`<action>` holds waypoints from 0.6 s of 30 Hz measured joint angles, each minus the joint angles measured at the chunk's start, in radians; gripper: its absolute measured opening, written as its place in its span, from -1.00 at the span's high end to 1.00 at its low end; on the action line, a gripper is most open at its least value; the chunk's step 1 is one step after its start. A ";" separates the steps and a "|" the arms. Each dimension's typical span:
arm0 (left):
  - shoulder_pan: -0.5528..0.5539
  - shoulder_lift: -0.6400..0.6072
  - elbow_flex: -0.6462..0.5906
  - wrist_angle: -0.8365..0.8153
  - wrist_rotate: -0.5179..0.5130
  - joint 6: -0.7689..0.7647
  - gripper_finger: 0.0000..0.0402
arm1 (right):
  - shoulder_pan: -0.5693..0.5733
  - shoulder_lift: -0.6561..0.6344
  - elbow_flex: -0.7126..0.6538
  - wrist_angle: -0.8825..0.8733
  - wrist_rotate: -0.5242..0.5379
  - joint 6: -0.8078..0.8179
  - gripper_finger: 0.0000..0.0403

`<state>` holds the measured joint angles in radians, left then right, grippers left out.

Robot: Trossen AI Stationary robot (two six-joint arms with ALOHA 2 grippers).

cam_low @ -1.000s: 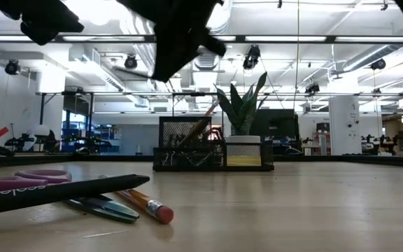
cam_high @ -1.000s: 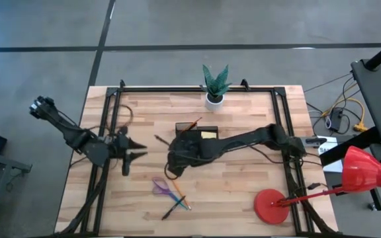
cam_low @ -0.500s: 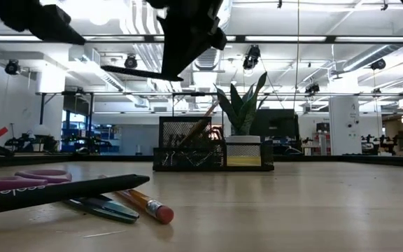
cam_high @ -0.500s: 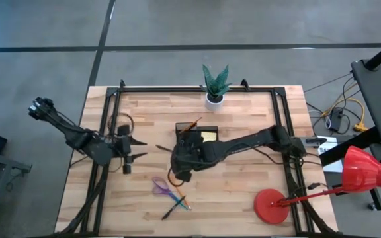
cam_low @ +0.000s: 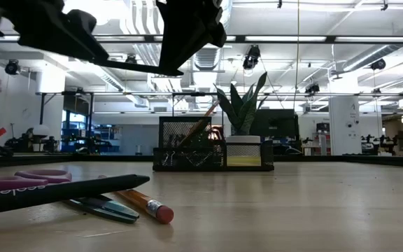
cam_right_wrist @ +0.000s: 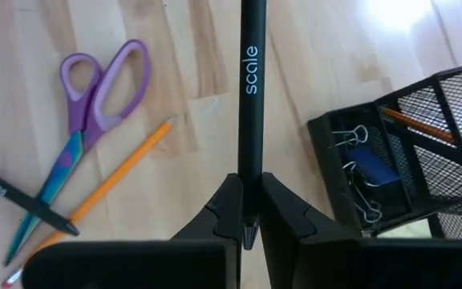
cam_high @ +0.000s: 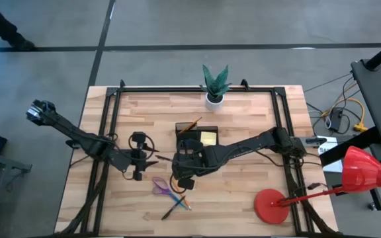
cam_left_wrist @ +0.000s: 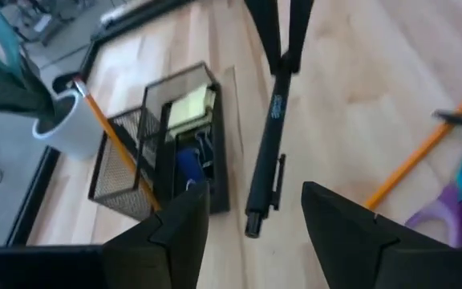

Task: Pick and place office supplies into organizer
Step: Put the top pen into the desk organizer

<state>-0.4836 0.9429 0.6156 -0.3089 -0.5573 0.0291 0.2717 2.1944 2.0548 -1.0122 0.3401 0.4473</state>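
A pale wooden counter [cam_high: 243,185] sits in an open workshop. At the centre of the high view the right hand [cam_right_wrist: 245,210] is clenched on a black pen [cam_right_wrist: 251,96], held level above the boards just beside the organizer [cam_high: 197,137], probably for a handover or a drop in. The left hand [cam_left_wrist: 251,221], fingers spread and empty, faces the pen's clip end. Scissors [cam_high: 162,188], a pencil and another black pen wait lower centre.

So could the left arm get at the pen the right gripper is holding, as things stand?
Probably yes. The left gripper is open, and in its wrist view the black pen, clamped by the right gripper, hangs right ahead between its fingers with nothing between.
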 joint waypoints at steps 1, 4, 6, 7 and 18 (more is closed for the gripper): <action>0.010 0.009 0.000 -0.004 0.009 0.006 0.08 | 0.000 0.000 0.000 0.000 0.000 0.004 0.94; 0.031 0.031 0.006 -0.004 0.079 0.011 0.08 | 0.002 0.000 0.000 -0.001 0.000 0.009 0.94; 0.035 0.051 0.016 0.003 0.099 0.034 0.08 | 0.005 0.000 0.000 -0.001 -0.001 0.011 0.94; 0.035 0.062 0.022 0.007 0.101 0.058 0.08 | 0.005 0.000 0.000 -0.001 -0.001 0.012 0.94; 0.076 0.185 0.088 0.011 0.108 0.164 0.46 | 0.006 0.000 0.000 0.000 -0.001 0.018 0.94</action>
<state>-0.4072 1.1280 0.7034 -0.2978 -0.4496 0.1927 0.2775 2.1944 2.0548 -1.0126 0.3393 0.4650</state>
